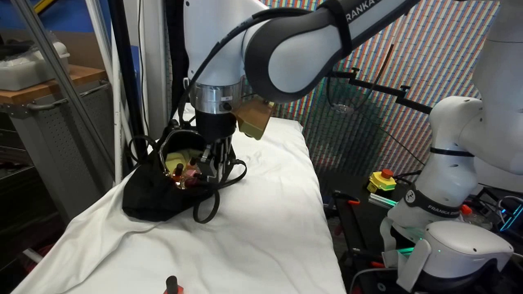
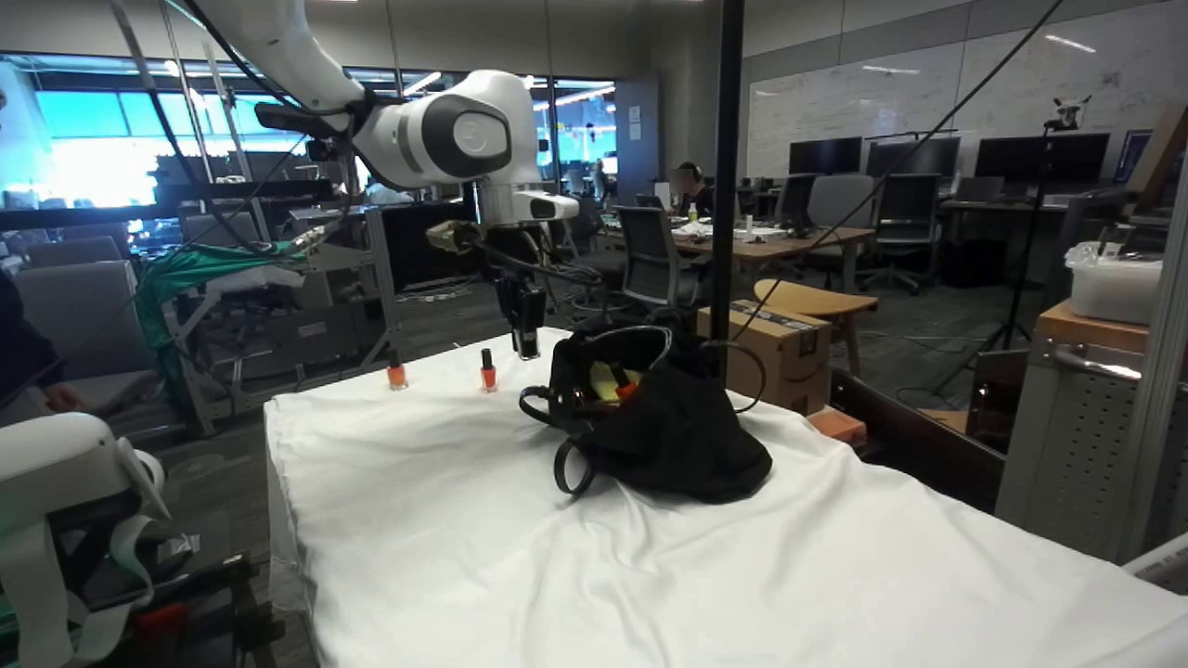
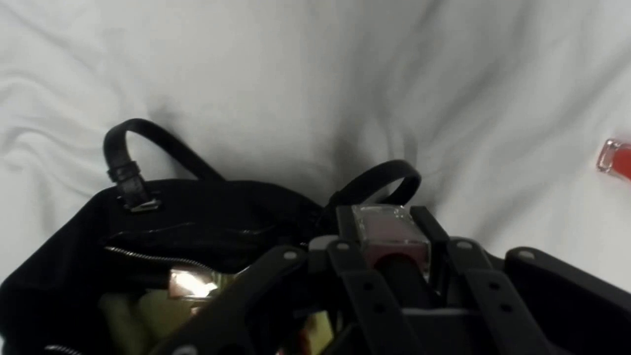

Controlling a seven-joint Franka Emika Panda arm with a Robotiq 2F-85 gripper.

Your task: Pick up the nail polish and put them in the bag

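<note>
Inside the bag [image 2: 687, 436], some nail polish [image 1: 178, 172] is stashed. One bottle [image 3: 393, 237] is pinched by the gripper [image 3: 387, 224]; two strays [image 2: 489, 378] left.

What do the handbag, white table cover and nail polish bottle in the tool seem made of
Handbag: likely soft matte fabric, by its slumped folds. White table cover: probably matte cloth, wrinkled and draping. Nail polish bottle: glossy glass or clear hard plastic; see-through edges catch light.
</note>
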